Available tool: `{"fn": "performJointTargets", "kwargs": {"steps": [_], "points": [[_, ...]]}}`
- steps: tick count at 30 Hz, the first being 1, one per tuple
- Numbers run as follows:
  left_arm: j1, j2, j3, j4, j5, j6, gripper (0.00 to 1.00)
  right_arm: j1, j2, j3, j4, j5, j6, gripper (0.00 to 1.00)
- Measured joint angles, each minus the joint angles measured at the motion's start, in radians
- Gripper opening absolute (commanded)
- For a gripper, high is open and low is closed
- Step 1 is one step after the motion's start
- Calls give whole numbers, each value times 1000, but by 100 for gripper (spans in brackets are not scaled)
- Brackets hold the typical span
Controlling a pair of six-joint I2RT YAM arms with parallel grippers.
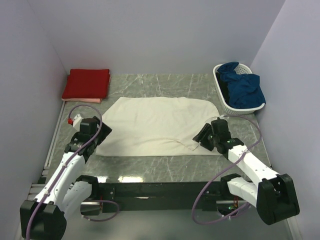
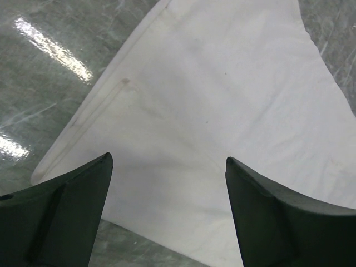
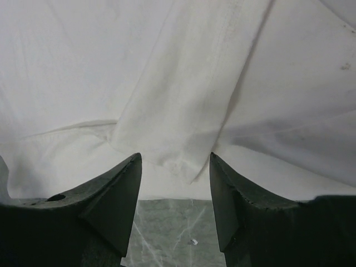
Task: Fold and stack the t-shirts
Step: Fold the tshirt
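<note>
A large cream t-shirt (image 1: 157, 125) lies spread flat in the middle of the table. At the back left a folded red t-shirt (image 1: 86, 83) rests on a pale pink one (image 1: 82, 100) whose edge peeks out below. My left gripper (image 1: 103, 131) stands open at the cream shirt's near left corner (image 2: 183, 128), with nothing between its fingers. Over the near right edge, where a folded flap (image 3: 183, 111) lies on the cloth, my right gripper (image 1: 201, 136) is open too and holds nothing.
A white slatted basket (image 1: 223, 97) with dark blue cloth (image 1: 243, 87) in it stands at the back right against the wall. Purple walls close in the table on three sides. Bare marbled tabletop (image 1: 165, 165) runs along the near edge.
</note>
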Motion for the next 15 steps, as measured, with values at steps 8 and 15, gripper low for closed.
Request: {"fn": "performJointTargets", "kwargs": {"steps": [8,15], "points": [[-5,0,0,39,44,13,88,3,21,-76,44,20,11,59],[-5,-17,-2,46,59,13,88,7,88,-76,124,1,16,55]]}}
